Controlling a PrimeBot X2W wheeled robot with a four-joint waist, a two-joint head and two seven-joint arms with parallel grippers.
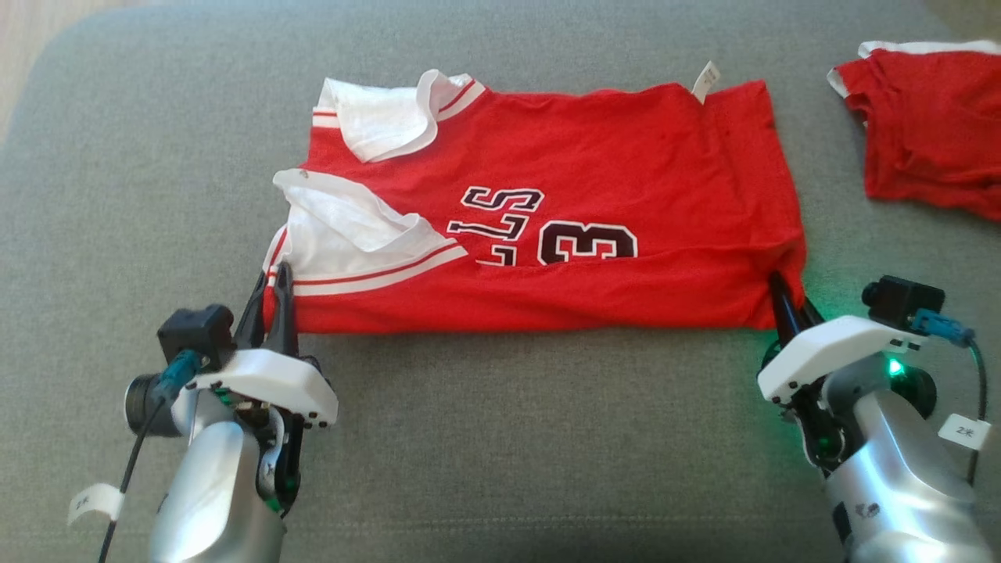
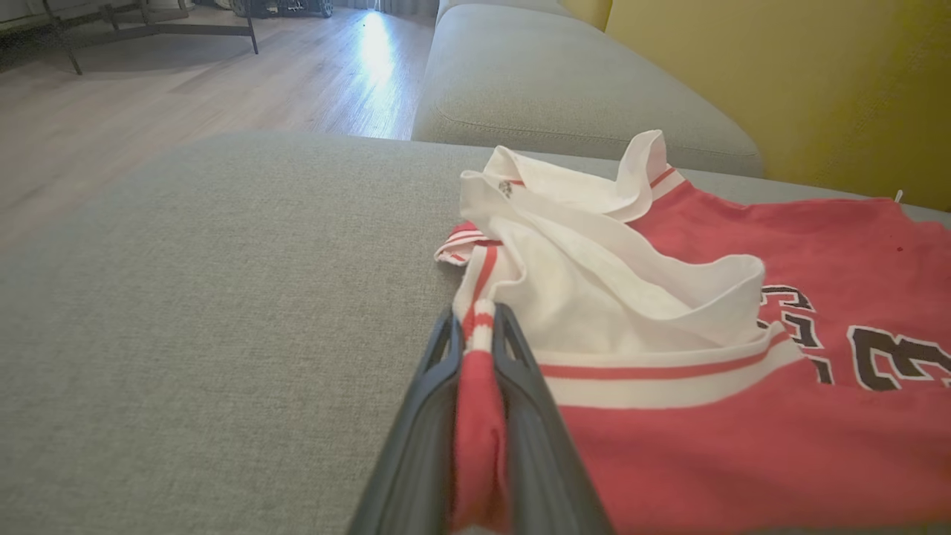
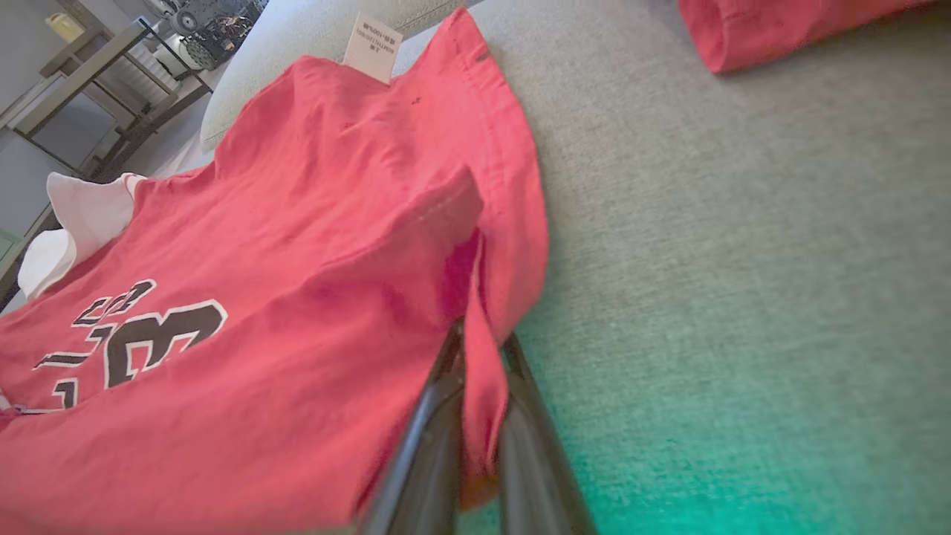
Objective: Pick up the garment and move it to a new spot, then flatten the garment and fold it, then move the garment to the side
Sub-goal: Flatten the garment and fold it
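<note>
Two tools are on the garment (image 1: 594, 156), one at each end of its near long edge. The left tool (image 1: 272, 285) is clamped on the striped sleeve end at the near left, with red and white cloth pinched between its fingers. The right tool (image 1: 788, 301) is closed on the hem corner at the near right.

The garment lies spread lengthwise across the middle of the grey cushion (image 1: 500, 438), collar end to the left. A near strip looks already turned up over the lower part of the printed number, so this reads as a fold in progress.

To fold cleanly, both ends should rise together and level, with the edge kept taut so the middle does not sag. It should then be carried toward the cushion's far edge and laid parallel to the garment's far side. The loose white sleeve (image 1: 352, 223) may bunch underneath. A second red garment (image 1: 931, 133) lies at the far right corner, well apart.
</note>
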